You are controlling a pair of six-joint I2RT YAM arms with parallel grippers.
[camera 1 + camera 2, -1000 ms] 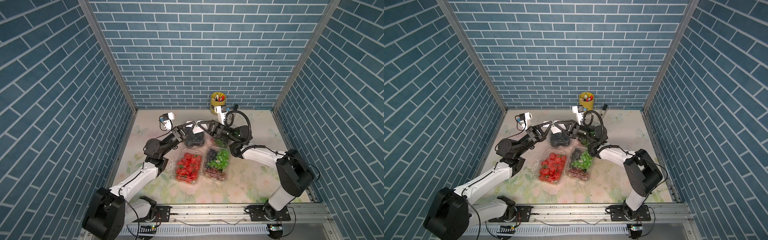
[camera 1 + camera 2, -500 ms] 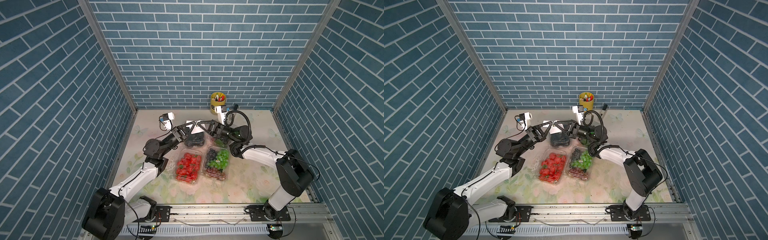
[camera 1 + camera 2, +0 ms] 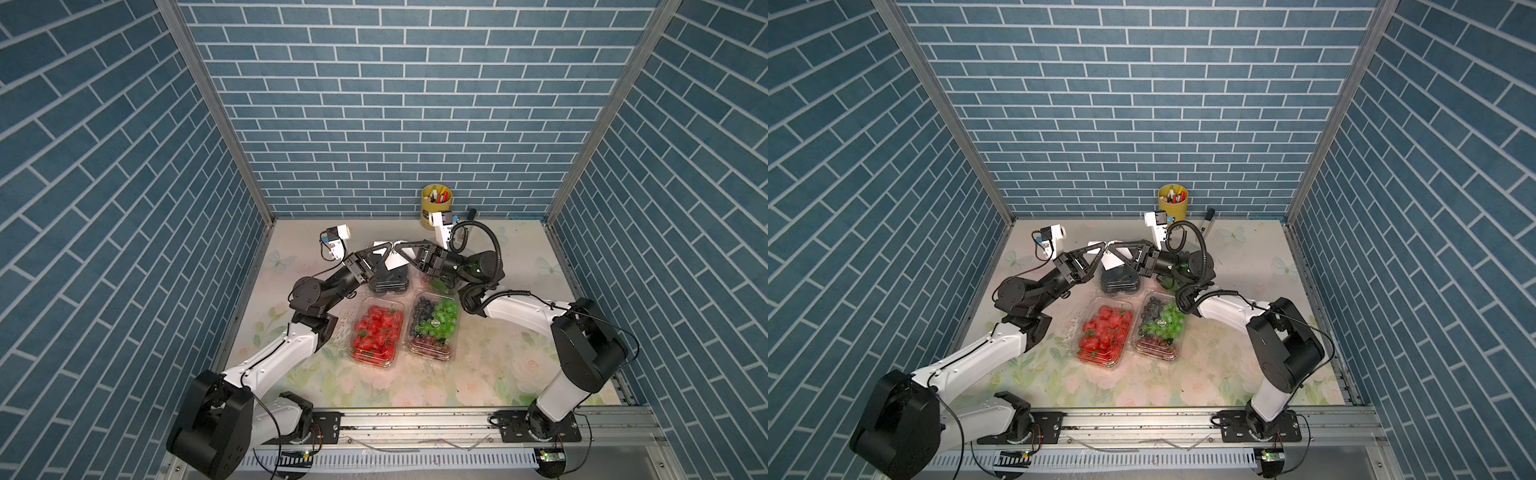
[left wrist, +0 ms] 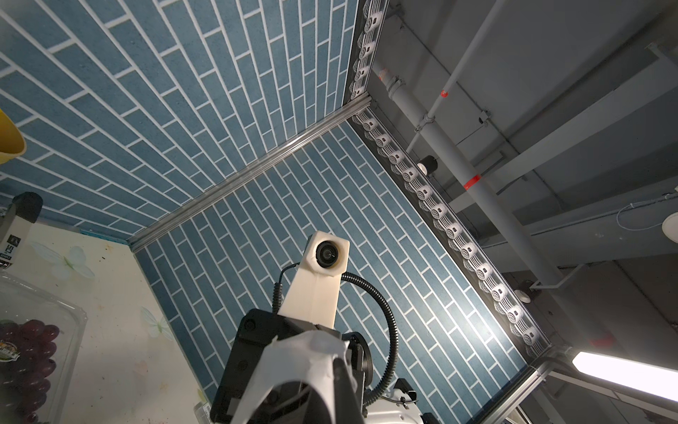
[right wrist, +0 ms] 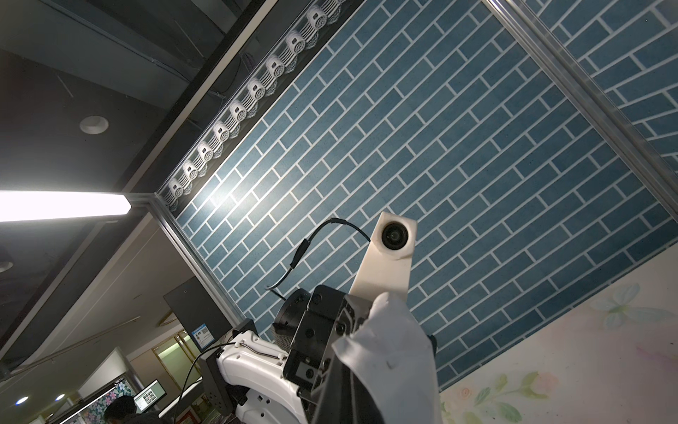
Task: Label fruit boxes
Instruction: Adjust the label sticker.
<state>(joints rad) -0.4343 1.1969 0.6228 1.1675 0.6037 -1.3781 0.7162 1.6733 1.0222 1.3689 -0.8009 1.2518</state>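
Both arms reach from the near rail toward the far middle of the bench [image 3: 498,374], elbows bent outward and forearms angled inward. The left gripper [image 3: 388,247] and right gripper [image 3: 399,246] meet tip to tip, raised above the bench. Both pairs of jaws are closed, and each seems to pinch the white sheet [image 3: 392,262] hanging between them.
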